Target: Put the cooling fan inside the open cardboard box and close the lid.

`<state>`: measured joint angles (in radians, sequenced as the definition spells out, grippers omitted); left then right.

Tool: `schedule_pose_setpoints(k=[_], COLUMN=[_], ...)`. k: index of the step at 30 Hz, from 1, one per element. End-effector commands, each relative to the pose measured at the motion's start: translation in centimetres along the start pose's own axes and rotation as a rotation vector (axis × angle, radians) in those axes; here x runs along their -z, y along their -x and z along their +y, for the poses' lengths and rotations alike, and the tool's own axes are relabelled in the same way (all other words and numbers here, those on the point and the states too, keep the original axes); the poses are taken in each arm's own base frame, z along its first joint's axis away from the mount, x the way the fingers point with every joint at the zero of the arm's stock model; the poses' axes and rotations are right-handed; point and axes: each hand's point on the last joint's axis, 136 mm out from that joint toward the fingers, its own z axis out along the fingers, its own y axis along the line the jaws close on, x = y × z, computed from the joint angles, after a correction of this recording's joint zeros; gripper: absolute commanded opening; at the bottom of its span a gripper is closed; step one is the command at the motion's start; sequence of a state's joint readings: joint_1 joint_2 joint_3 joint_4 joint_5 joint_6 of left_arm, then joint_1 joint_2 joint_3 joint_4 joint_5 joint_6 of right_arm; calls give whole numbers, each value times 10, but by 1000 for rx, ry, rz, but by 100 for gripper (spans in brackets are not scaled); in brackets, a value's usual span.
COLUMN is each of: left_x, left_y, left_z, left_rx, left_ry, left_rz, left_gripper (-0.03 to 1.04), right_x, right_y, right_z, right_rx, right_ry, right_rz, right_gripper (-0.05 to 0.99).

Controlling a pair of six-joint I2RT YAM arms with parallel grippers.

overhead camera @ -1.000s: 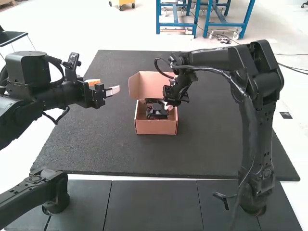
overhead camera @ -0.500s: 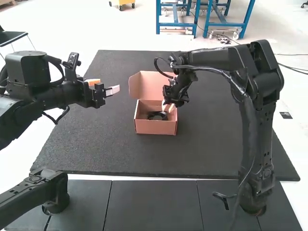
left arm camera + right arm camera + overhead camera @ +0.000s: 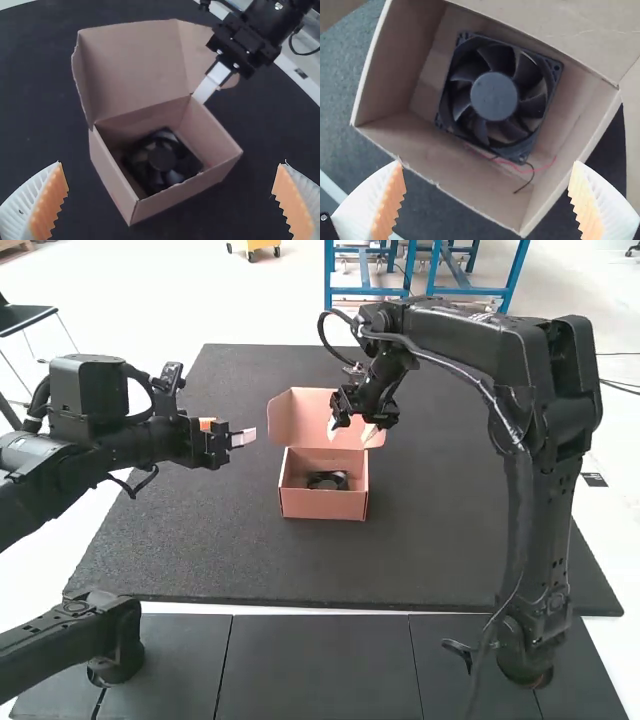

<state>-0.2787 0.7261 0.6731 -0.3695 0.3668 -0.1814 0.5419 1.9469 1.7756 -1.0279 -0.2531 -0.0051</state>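
Note:
The black cooling fan point(image 3: 497, 97) lies flat on the floor of the open cardboard box point(image 3: 322, 502), also seen as the fan point(image 3: 161, 161) and the fan point(image 3: 326, 480). The box lid point(image 3: 303, 416) stands upright at the far side. My right gripper point(image 3: 358, 425) hangs open above the box's back right corner, nothing between its ribbed fingers point(image 3: 375, 205). My left gripper point(image 3: 238, 432) is open too, held in the air left of the box, level with the lid, its fingers point(image 3: 42, 200) spread wide.
The box stands near the middle of a black mat point(image 3: 200, 530). Bare mat lies all around the box. Black panels point(image 3: 320, 665) border the front edge.
The right gripper let the fan drop into the box, then rose up out of it toward the lid. The left gripper shifted slightly right toward the box.

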Motion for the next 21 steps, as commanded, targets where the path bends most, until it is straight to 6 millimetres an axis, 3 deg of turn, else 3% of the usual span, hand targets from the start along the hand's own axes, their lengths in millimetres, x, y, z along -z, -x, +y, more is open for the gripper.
schedule_pose_setpoints(k=[1, 8, 11, 21], left_x=[-6, -28, -37, -76], left_y=[15, 29, 33, 11], left_z=[8, 41, 53, 83], left_rx=[-4, -32, -35, -37], left_ry=[52, 189, 240, 309], left_rz=[-7, 19, 24, 108], left_gripper=[96, 96, 96, 96], right_x=[42, 72, 75, 87], right_y=[5, 5, 2, -1], right_z=[-1, -12, -18, -35], right_rx=[145, 209, 196, 82], right_ry=[-61, -136, -153, -167], right_rz=[-110, -267, -333, -597], right_gripper=[74, 74, 73, 73])
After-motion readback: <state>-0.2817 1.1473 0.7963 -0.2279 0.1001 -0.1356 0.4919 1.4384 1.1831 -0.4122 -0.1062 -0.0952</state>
